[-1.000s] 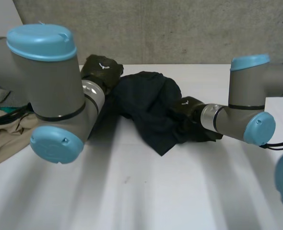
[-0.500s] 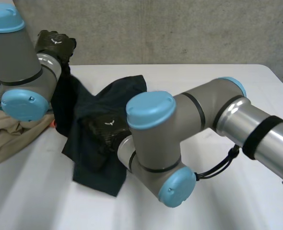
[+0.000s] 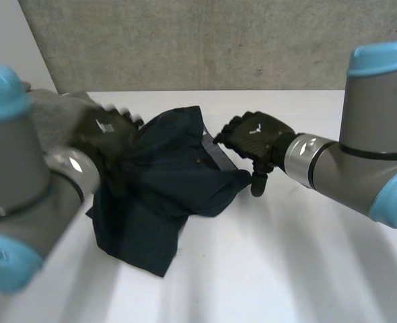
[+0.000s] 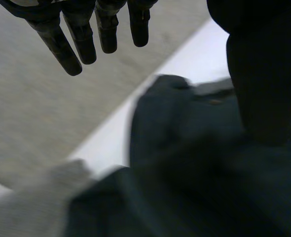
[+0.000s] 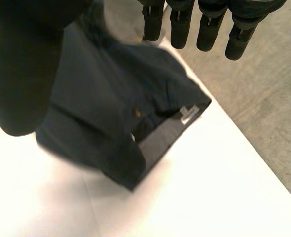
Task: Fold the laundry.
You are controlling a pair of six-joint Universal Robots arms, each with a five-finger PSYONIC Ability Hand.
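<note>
Navy garment (image 3: pixel 165 182) near table's (image 3: pixel 286 269) far edge

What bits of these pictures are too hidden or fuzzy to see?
Head view: the left hand is blurred, so its touch on the dark garment is unclear.
Head view: the left arm covers the garment's edge.
Right wrist view: the thumb of the right hand hides part of the garment.

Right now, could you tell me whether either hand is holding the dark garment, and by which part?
Neither: left hand and right hand are open near the dark garment.
</note>
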